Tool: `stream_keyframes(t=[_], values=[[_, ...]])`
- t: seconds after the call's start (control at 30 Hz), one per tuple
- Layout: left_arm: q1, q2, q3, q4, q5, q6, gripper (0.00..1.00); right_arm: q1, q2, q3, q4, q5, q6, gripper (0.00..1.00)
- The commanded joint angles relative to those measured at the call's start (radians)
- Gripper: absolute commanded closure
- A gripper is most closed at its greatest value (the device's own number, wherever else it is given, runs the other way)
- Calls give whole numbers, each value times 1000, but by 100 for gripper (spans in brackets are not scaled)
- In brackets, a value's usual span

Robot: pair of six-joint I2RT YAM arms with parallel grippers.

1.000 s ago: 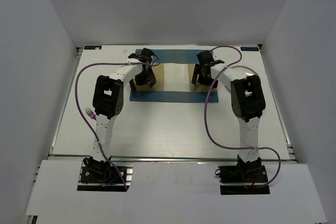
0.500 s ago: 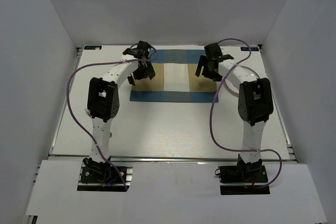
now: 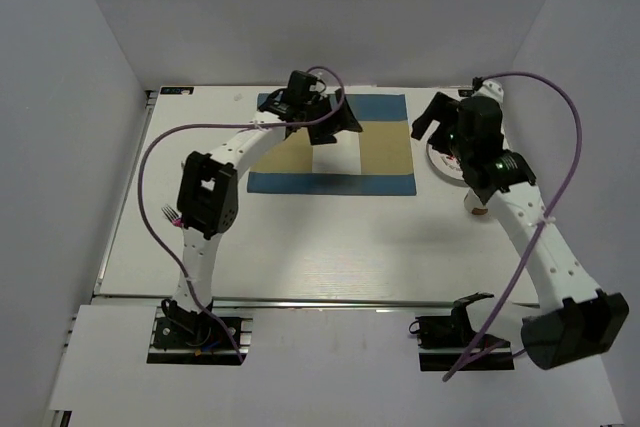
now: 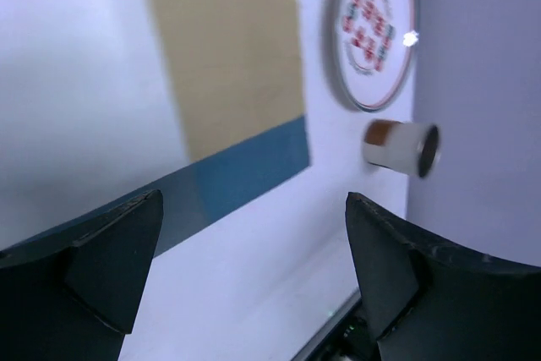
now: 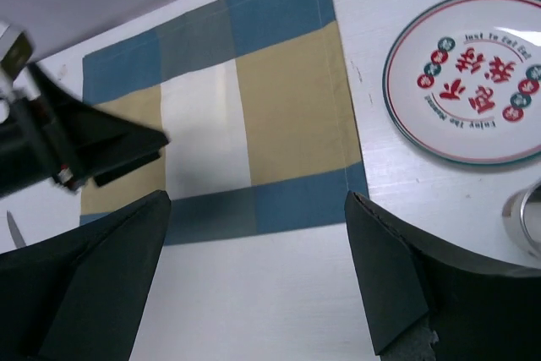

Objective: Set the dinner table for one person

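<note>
Along the far edge, centre: blue-and-tan placemat [image 3: 380,147] flat on the white table [image 3: 300,247]. The table spans the whole work area under both arms.

- Plate [image 5: 469,82]: on bare table just right of the placemat, toward the far right corner. White, green rim, red print.
- Cup [image 4: 401,145]: metal, upright, just beside the plate on the near side, close to the right edge.
- Fork [image 3: 170,214]: on bare table by the left edge, partly under the left arm's elbow, well apart from the placemat.
- Left gripper [image 4: 254,199]: over the placemat's left-centre, fingers spread wide, nothing between them.
- Right gripper [image 5: 258,196]: above the placemat's right side and the plate, fingers spread wide, holding nothing.
</note>
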Motion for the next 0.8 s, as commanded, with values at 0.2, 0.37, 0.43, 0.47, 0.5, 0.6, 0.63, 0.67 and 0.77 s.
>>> stream_keyframes(t=[0.2,0.37,0.43,0.47,0.5,0.6,0.63,0.67,0.77], values=[[-144,245,234,308,198,-215,2,-7,-247,-158,-78,-3,42,11],[-188,167,172,292,68,-202,2,-42,-223,-258,-23,21,83,11],[-188,134,184,147,-44,-180,2,-48,-183,-261,12,-9,108,11],[-188,89,187,20,-96,-171,2,-69,-169,-262,27,-4,111,11],[-188,53,155,-28,-150,-148,2,-79,-123,-258,44,-3,113,11],[-178,-158,5,-113,-354,-110,2,-169,-5,-164,63,-27,73,11],[-159,-206,-109,-127,-373,-100,2,-216,87,-132,54,-44,58,11],[-159,-303,-161,-154,-411,-88,2,-237,131,-97,46,-99,53,11],[-144,-419,-300,-229,-494,-10,2,-339,319,66,-6,-107,21,11]])
